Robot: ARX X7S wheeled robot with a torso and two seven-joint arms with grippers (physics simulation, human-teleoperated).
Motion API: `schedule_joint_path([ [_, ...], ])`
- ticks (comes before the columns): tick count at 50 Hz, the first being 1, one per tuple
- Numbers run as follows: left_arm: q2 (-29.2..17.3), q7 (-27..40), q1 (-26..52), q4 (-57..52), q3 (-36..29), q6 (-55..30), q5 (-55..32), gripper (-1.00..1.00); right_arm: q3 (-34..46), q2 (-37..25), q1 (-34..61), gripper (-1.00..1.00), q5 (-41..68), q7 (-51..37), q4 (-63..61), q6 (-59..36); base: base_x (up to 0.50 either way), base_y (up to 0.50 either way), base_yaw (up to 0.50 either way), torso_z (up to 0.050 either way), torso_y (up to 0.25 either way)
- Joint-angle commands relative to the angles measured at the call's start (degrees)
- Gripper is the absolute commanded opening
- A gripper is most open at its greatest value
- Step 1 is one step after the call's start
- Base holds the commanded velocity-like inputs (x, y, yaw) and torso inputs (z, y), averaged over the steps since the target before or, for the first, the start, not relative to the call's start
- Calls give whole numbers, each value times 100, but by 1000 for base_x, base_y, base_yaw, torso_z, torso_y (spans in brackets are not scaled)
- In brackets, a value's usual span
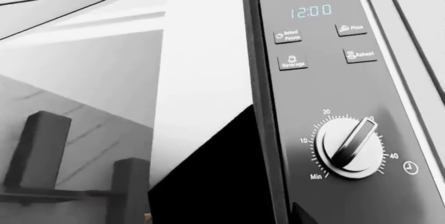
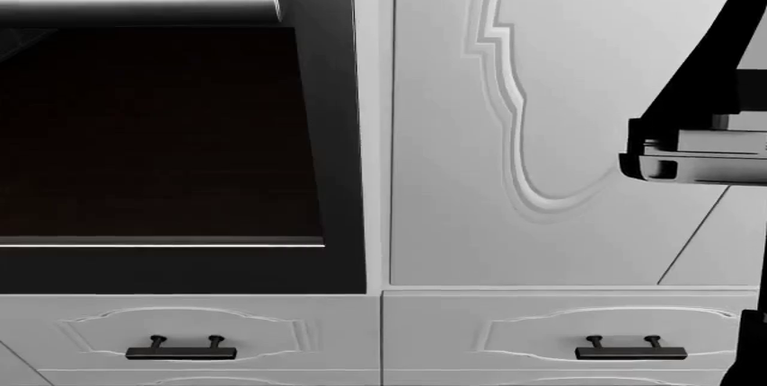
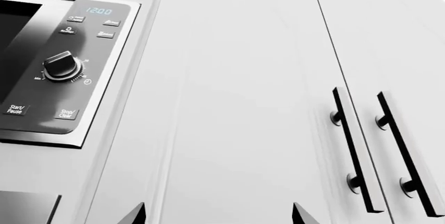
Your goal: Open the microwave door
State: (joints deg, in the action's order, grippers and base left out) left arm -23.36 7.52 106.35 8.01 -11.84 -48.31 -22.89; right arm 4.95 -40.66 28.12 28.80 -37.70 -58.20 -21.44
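Note:
In the left wrist view the microwave's control panel (image 1: 334, 94) fills the right part of the frame, with a 12:00 display, several buttons and a timer dial (image 1: 351, 148). The microwave door's dark edge (image 1: 268, 130) runs beside the panel, and a black surface lies below and beside it. I cannot tell whether the door is ajar. My left gripper (image 1: 219, 219) is close under this edge; only one fingertip (image 1: 300, 214) shows, set wide. The right wrist view shows the microwave (image 3: 70, 67) off to one side. My right gripper (image 3: 218, 216) is open, facing a white cabinet panel with nothing between its fingers.
The head view shows a built-in oven (image 2: 180, 135) with dark glass and a silver handle, white cabinet fronts (image 2: 540, 117) and drawers with black handles (image 2: 630, 346). Part of my right arm (image 2: 701, 148) hangs at its right. Tall cabinet doors with black bar handles (image 3: 355, 151) stand beside the microwave.

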Motion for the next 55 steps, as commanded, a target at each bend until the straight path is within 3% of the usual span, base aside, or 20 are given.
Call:
schedule_joint_path([
  [1, 41, -258, 113, -1605, 248, -685, -428, -100, 56, -74, 84, 100, 69, -85, -14, -21, 0, -4, 0, 0, 0],
  [22, 19, -253, 27, -1559, 245, -562, -418, -100, 182, -148, 52, 100, -1, -135, 89, 124, -3, -4, -3, 0, 4],
  [23, 16, -256, 24, -1562, 244, -559, -419, 100, 183, -150, 41, 100, -8, -133, 99, 140, 0, -5, -4, 0, 0],
  [55, -204, -250, -109, -1327, 194, -345, -249, 100, 191, -302, 43, 100, 59, -279, 28, 134, 0, 0, 0, 0, 2],
])
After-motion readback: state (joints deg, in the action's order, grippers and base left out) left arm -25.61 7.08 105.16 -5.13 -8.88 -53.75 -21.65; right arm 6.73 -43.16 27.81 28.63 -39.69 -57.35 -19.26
